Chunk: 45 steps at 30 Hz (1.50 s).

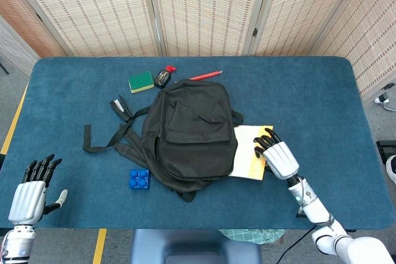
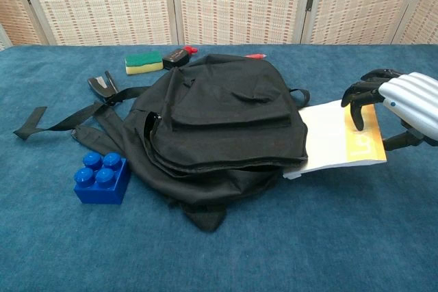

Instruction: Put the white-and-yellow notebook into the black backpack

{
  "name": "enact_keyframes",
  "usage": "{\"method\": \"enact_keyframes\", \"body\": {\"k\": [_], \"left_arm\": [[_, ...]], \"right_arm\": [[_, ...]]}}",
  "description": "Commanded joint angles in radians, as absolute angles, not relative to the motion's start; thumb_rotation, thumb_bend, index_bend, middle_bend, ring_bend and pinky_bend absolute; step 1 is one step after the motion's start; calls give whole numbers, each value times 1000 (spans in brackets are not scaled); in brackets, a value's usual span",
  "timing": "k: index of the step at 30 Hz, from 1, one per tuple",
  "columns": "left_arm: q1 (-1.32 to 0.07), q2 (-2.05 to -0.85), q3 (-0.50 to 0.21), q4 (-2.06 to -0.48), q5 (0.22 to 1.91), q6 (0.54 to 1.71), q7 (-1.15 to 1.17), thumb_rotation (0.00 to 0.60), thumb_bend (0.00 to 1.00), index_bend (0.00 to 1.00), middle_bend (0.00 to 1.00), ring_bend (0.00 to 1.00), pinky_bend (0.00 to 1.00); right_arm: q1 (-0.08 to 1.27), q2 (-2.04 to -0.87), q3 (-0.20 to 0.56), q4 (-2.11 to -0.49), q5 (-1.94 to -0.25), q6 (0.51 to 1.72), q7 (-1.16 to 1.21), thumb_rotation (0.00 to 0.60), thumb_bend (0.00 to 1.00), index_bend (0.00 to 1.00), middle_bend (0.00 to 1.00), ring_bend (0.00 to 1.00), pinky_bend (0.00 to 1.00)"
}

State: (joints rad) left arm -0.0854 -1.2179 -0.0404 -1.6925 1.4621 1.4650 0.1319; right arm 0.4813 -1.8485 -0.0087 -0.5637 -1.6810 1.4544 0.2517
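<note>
The black backpack (image 1: 189,131) lies flat in the middle of the blue table, its straps trailing left. The white-and-yellow notebook (image 1: 247,159) sticks out from under its right side, yellow edge outward. My right hand (image 1: 278,157) grips that yellow edge. In the chest view the fingers (image 2: 363,97) curl down over the top of the notebook (image 2: 328,138) and the thumb sits below it. My left hand (image 1: 28,197) hovers at the table's near left corner with its fingers apart, holding nothing. It does not show in the chest view.
A blue toy brick (image 1: 139,178) sits by the backpack's near left side. A stapler (image 1: 120,108), a green-and-yellow sponge (image 1: 141,81), a small black item with a red cap (image 1: 163,76) and a red pencil (image 1: 205,75) lie behind the backpack.
</note>
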Motion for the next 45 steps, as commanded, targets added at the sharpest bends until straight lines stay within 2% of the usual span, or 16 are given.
{"method": "enact_keyframes", "body": {"k": [1, 5, 12, 21, 31, 38, 45], "left_arm": [[-95, -1216, -43, -1689, 1468, 1456, 130, 600, 407, 157, 87, 111, 0], [-121, -1212, -51, -1684, 1489, 1438, 136, 600, 405, 157, 86, 110, 0], [-203, -1207, -77, -1661, 1539, 1374, 135, 600, 402, 171, 86, 111, 0], [-386, -1214, -106, -1623, 1590, 1173, 38, 600, 400, 231, 87, 118, 0], [-593, -1299, -118, -1605, 1611, 943, -21, 600, 396, 250, 90, 120, 0], [-707, -1408, -139, -1560, 1533, 803, 49, 600, 391, 251, 90, 120, 0], [-765, -1522, -150, -1488, 1452, 757, 132, 600, 389, 246, 89, 120, 0]], "right_arm": [[485, -1849, -8, -550, -1683, 1465, 250, 600, 434, 720, 375, 336, 167], [488, -1845, 8, -540, -1680, 1509, 237, 600, 494, 740, 385, 358, 178], [482, -1816, 61, -543, -1667, 1665, 215, 600, 517, 778, 413, 391, 182], [513, -1704, 157, -671, -1655, 1849, 142, 600, 517, 797, 430, 406, 186], [509, -1545, 172, -924, -1683, 1874, -6, 600, 517, 797, 430, 406, 190], [487, -1498, 173, -1001, -1689, 1876, -43, 600, 517, 803, 430, 409, 190], [470, -1493, 171, -1010, -1687, 1867, -46, 600, 517, 803, 430, 405, 190]]}}
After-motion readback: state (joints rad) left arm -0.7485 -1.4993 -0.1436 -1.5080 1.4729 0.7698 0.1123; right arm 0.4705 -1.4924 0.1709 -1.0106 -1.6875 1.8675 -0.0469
